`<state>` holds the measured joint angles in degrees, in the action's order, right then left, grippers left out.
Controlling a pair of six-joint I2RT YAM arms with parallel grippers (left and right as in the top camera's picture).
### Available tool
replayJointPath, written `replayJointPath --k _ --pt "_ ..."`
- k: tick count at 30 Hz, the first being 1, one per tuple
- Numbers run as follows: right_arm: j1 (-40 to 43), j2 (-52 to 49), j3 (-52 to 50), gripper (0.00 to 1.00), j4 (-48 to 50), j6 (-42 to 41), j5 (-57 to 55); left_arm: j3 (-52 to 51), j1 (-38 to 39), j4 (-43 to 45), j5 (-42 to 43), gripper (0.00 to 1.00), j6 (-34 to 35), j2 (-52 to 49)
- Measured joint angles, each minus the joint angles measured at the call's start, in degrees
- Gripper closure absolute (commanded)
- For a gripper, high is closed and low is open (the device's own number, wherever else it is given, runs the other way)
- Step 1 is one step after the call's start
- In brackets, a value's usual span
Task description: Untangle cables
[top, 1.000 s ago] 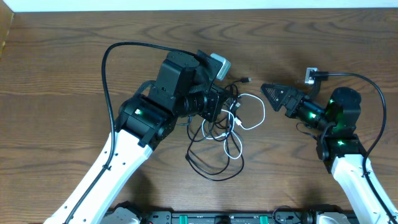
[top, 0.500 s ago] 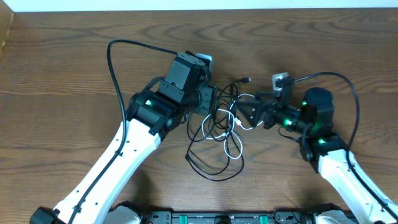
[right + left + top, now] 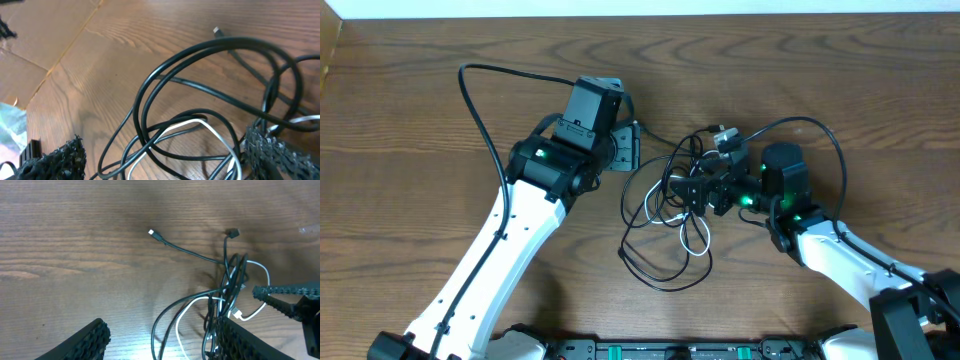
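**Wood table (image 3: 840,70), cables (image 3: 680,215) in one knot at mid-table, both grippers open**

Overhead:
- The cables lie as a loose tangle of black loops with one white cable (image 3: 700,240) threaded through. They sit on the table between the two arms.
- The widest black loop trails toward the near edge.
- The left gripper (image 3: 634,150) is just beside the upper left of the tangle and apart from it. Its jaw gap is not readable from this view.
- The right gripper (image 3: 688,190) reaches in from the right and is over the upper half of the tangle. Whether it touches the cables cannot be judged here.

Left wrist:
- The left gripper (image 3: 165,332) has its fingers wide apart at the bottom corners, with nothing clamped.
- Black loops and a white strand lie on the wood below, nearer the right-hand finger.
- One black lead runs up and left to a silver-tipped plug (image 3: 151,231).
- A black plug (image 3: 232,232) sits at the top of the knot.
- The white cable (image 3: 266,277) bows out to the right.
- The right gripper's toothed fingers (image 3: 282,305) enter from the right edge, next to that bow.

Right wrist:
- The right gripper (image 3: 165,150) has its jaws spread wide.
- Black loops and the white cable (image 3: 212,129) lie in the gap between the fingers, and none is pinched.
- Strands run close to the right-hand finger. Whether they touch it cannot be told.
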<state>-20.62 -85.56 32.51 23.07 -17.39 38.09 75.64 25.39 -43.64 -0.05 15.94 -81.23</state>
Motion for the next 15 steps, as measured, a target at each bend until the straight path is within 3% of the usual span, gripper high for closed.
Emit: replayJointPath --k 15 --pt "-6.12 -2.71 0.0 0.01 -0.81 0.09 -3.06 0.0 -1.03 -0.11 -0.15 0.3 0.57 0.0"
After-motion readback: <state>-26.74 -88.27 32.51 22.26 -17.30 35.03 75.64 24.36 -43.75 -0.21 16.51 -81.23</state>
